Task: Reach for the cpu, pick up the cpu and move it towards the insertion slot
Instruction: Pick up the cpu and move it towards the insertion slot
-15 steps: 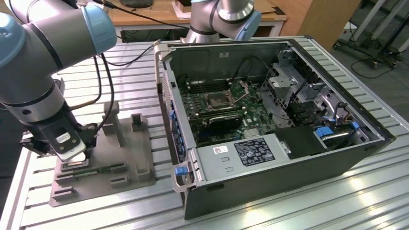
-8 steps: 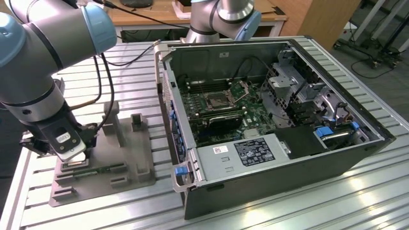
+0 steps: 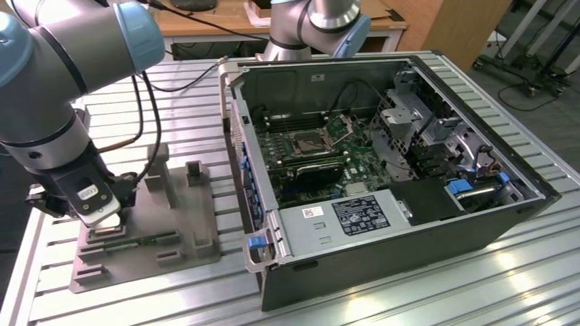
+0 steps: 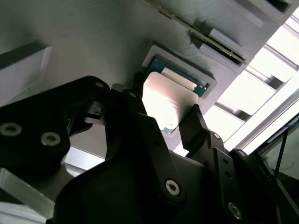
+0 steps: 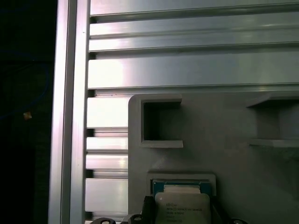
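TRAY SIDE, PICK IN HAND: at the grey plastic tray [image 3: 176,224] on the slatted aluminium worktop [image 3: 136,302], my arm's end effector [image 4: 166,109] stands over the tray's square recess, its two black fingers [image 4: 198,128] drawn narrow onto opposite edges of the cpu [image 4: 163,100]. I read that as a grip on the chip, silvery plate up; no gap shows at either edge in the second wrist view. The chip is at the recess, tilted a little and overhanging one side of the raised border, so I take it to be just off its seat rather than lying flat; the first wrist view, with the chip just in front of the teal-edged recess, fits that reading.

The edge grip makes sense to me: it keeps the fingers off the top plate and the underside, and it holds the chip square to the end effector.

The insertion slot [image 3: 306,142] is well apart from all this — on the green motherboard [image 3: 358,173] inside the open computer case [image 3: 390,261] toward the exterior view's right, its hinged metal plate [image 3: 343,125] raised and its dark centre exposed; the tray stands just beside the case, presumably so chip and socket both lie within the one arm's reach. By my judgement the reach is done and the pick is under way; the move toward the slot is not yet begun.
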You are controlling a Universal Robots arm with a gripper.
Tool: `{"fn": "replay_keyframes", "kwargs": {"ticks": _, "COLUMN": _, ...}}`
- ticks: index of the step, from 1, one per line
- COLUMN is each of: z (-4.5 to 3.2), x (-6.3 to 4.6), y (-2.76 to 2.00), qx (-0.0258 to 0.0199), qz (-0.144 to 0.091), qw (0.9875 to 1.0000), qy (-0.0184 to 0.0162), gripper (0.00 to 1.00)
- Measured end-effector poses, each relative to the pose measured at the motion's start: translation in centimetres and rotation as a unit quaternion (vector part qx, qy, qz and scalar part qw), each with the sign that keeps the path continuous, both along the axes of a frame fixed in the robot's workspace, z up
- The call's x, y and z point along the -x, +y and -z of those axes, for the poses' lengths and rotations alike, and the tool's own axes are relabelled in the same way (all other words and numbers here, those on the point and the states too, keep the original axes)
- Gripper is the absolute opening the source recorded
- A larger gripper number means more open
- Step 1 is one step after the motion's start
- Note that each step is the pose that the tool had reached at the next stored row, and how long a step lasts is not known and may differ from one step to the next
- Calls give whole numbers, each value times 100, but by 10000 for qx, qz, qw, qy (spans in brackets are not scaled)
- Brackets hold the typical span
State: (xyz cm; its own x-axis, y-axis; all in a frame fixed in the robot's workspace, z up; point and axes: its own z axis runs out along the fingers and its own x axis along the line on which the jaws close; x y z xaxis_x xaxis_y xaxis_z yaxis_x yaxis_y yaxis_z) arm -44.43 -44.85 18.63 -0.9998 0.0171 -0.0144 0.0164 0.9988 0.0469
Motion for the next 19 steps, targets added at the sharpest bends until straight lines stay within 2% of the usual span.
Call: {"fn": "replay_keyframes", "kwargs": {"ticks": 19, "z": -60, "x": 0, "y": 0, "qx": 1, "qz": 0, "qw": 10000, "qy": 0, "gripper": 54}}
